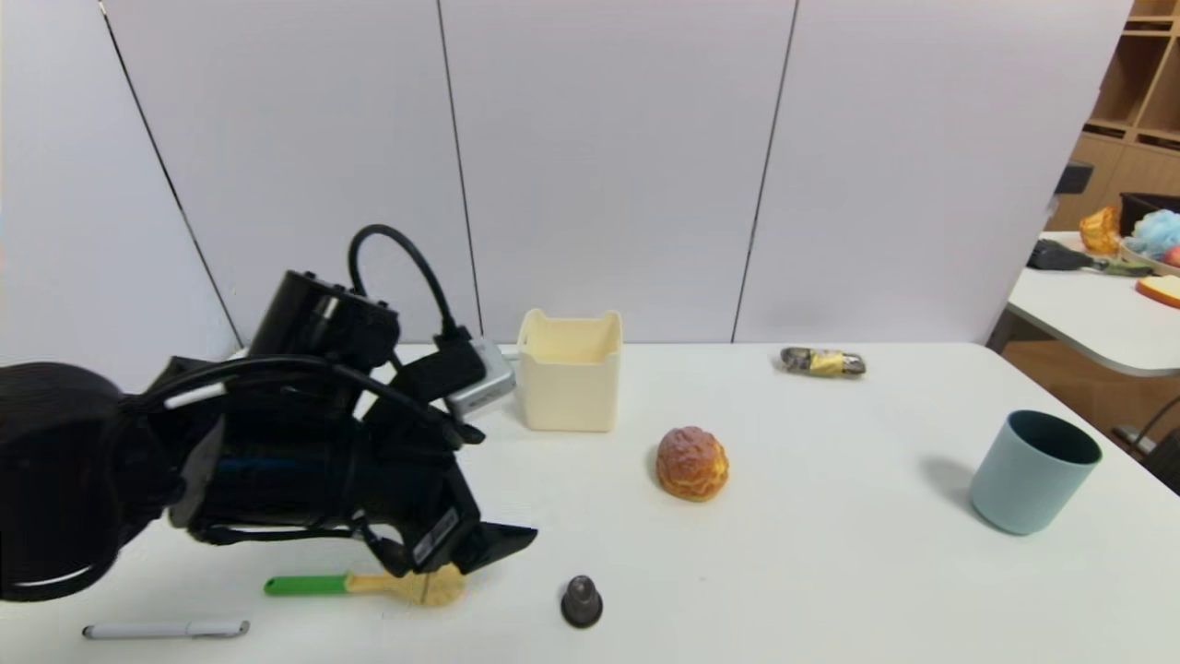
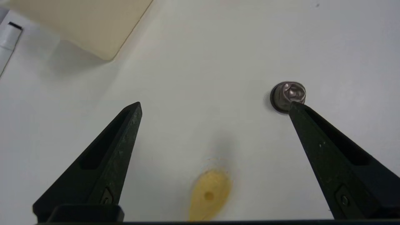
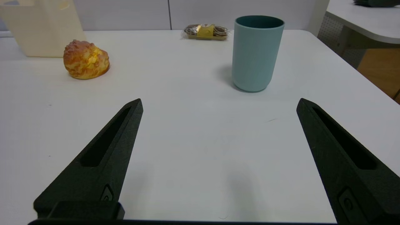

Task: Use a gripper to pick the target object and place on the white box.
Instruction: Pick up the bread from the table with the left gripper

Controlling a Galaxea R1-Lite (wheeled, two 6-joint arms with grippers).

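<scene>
The golden-brown bumpy bun sits on the white table near its middle; it also shows in the right wrist view. Behind it to the left stands the cream-white box, upright and empty-looking, its corner visible from the left wrist. My left gripper hovers over the table's front left, well left of the bun, open with nothing between its fingers. My right gripper is open over bare table, outside the head view.
A small dark grey knob stands at the front, close to the left gripper. A green-handled wooden spoon and a pen lie front left. A grey-blue cup stands right; a yellow-banded wrapped bar lies at the back.
</scene>
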